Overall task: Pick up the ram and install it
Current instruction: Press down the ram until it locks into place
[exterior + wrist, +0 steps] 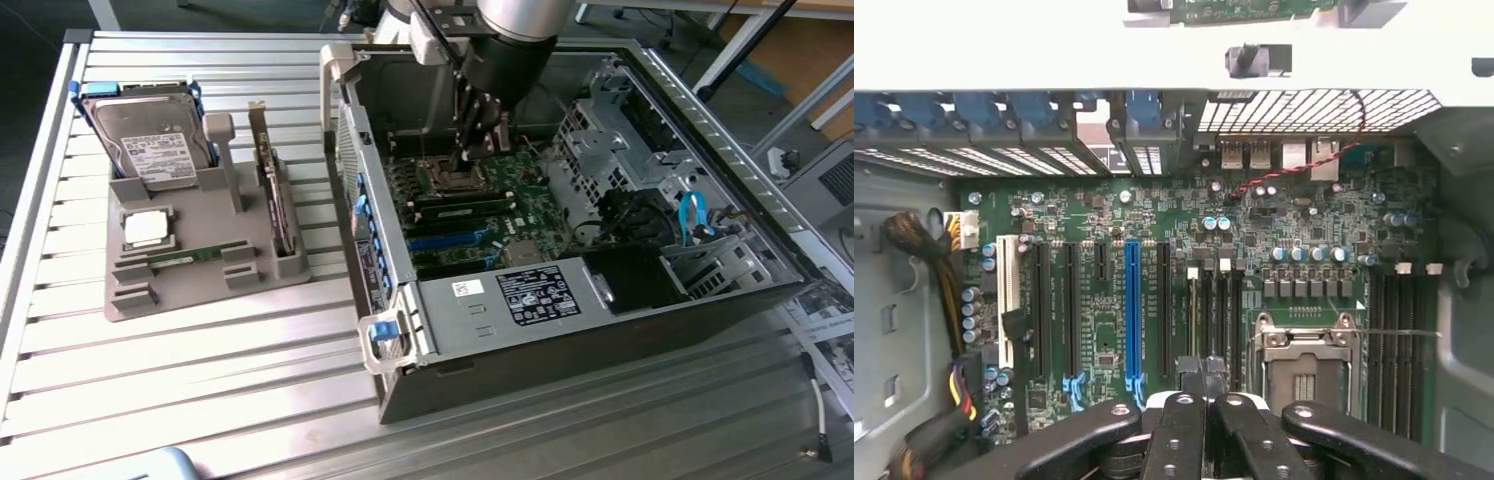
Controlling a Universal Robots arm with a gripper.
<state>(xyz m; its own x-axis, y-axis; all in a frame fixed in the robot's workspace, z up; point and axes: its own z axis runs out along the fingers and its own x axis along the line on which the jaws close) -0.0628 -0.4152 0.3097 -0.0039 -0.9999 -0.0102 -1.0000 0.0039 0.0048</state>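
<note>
Gripper point(470, 160) is down inside the case point(534, 330), fingers pressed together over the board point(1154, 270) beside the memory slots. One ram point(461, 213) sits slotted; another ram point(187, 255) waits on the tray point(134, 300).

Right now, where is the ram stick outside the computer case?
Exterior view's left: the ram stick lies flat on the grey holder, beside the silver processor chip and left of the upright expansion card.

Grey parts tray point(200, 285): exterior view's left of open black computer case point(561, 350)
Green motherboard point(1154, 260): inside case
Closed gripper point(1204, 400): above motherboard
</note>
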